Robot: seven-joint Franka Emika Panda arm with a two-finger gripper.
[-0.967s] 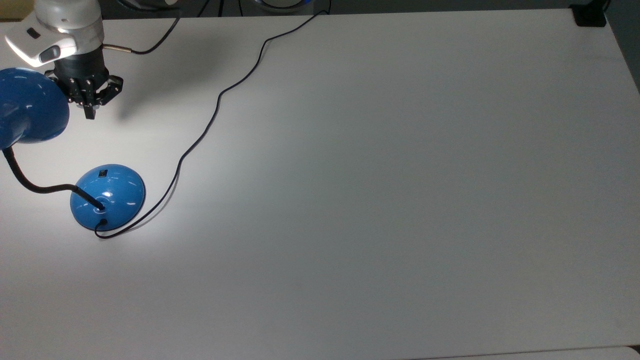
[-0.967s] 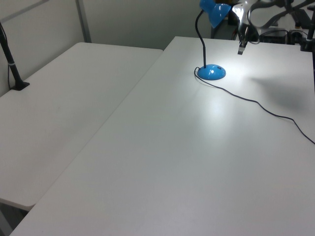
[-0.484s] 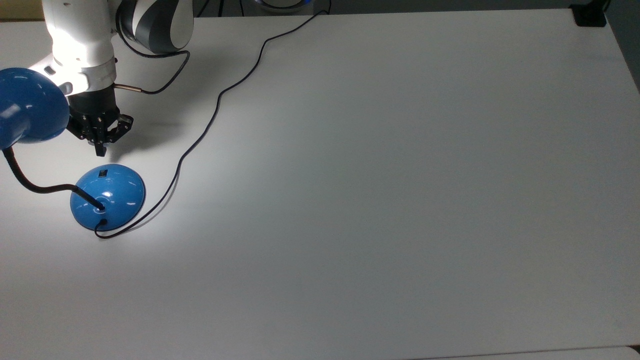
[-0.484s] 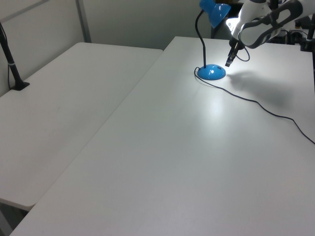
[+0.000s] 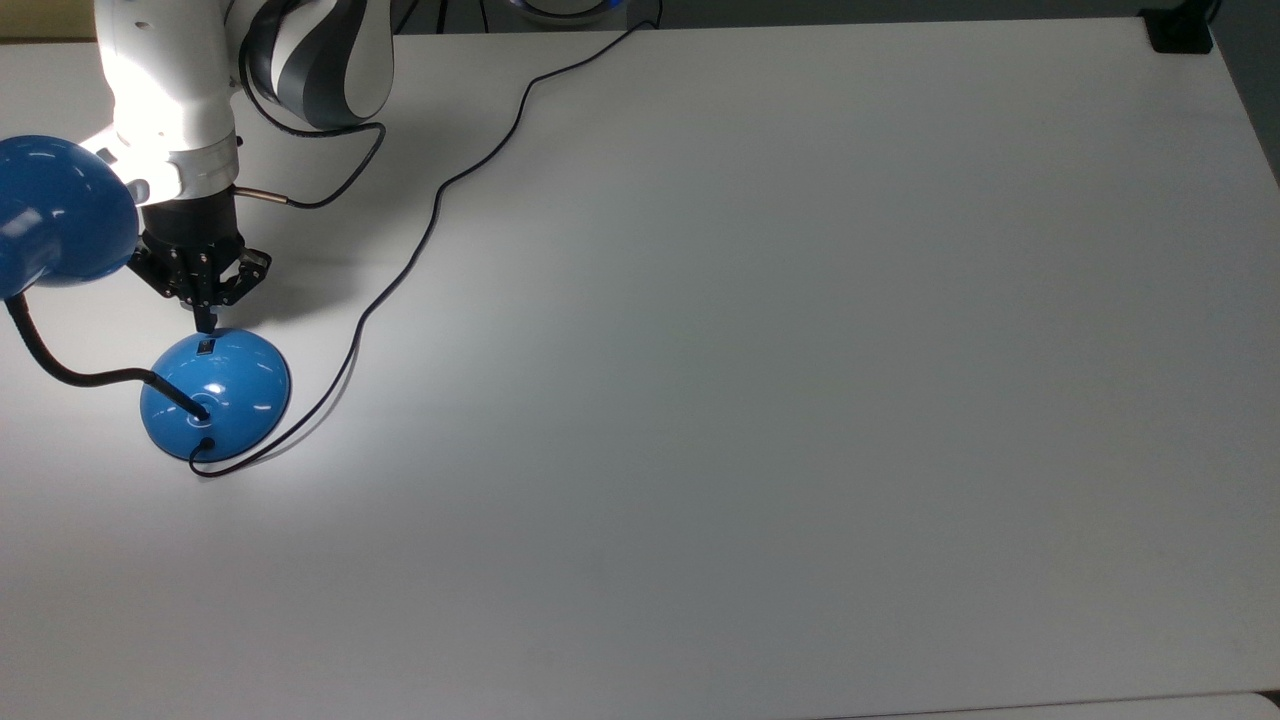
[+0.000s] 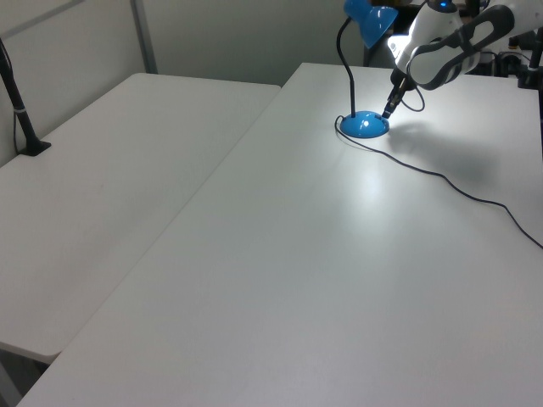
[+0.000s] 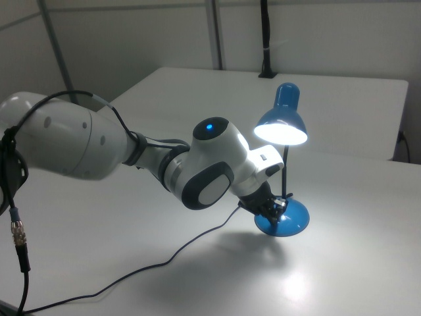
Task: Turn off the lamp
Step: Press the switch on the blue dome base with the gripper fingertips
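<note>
The gripper [image 5: 207,322], fingers pressed together, points down at the switch [image 5: 206,347] on the lamp [image 5: 216,393] base, its tip just at the base's edge. The lamp stands near the top view's left edge of the table [image 5: 760,380], shade [image 7: 283,120] lit, cord [image 5: 440,195] trailing away across the table.

White table [image 5: 800,400] bearing lamp [image 5: 215,395], cord [image 5: 435,215]
</note>
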